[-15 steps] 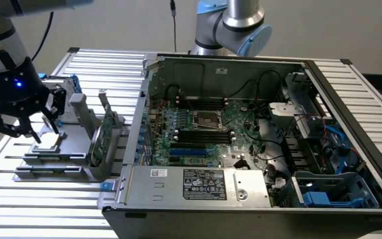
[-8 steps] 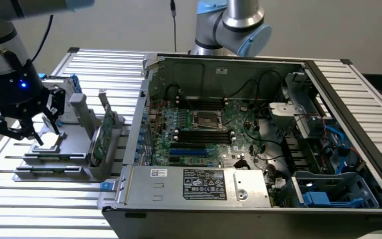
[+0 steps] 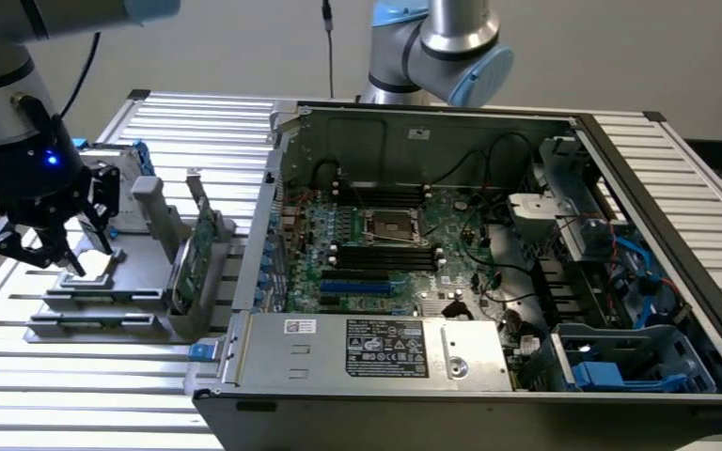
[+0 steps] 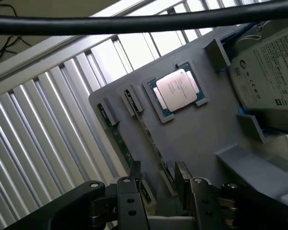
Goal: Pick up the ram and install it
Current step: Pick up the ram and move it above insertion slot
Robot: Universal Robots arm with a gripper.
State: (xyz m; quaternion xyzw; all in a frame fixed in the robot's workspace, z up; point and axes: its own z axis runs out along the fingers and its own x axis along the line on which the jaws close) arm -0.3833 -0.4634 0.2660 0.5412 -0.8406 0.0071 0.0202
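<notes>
Two rams stand on edge in slots of a grey parts tray (image 4: 201,139). One ram (image 4: 146,134) runs down between my fingers; the other ram (image 4: 116,136) lies parallel beside it. My gripper (image 4: 158,175) is open and hangs low over the tray, a finger (image 4: 134,171) on each side of the first stick with a gap left on both sides. In the exterior view the gripper (image 3: 79,258) is at the left, over the same tray (image 3: 98,296), beside the open computer case (image 3: 487,254).
On the tray also sit a CPU (image 4: 177,91), a silver hard drive (image 4: 273,62) and an upright green expansion card (image 3: 192,263). The motherboard (image 3: 386,249) lies inside the case with black memory slots. A second robot arm (image 3: 443,47) stands behind the case. A black cable (image 4: 134,21) crosses the wrist view.
</notes>
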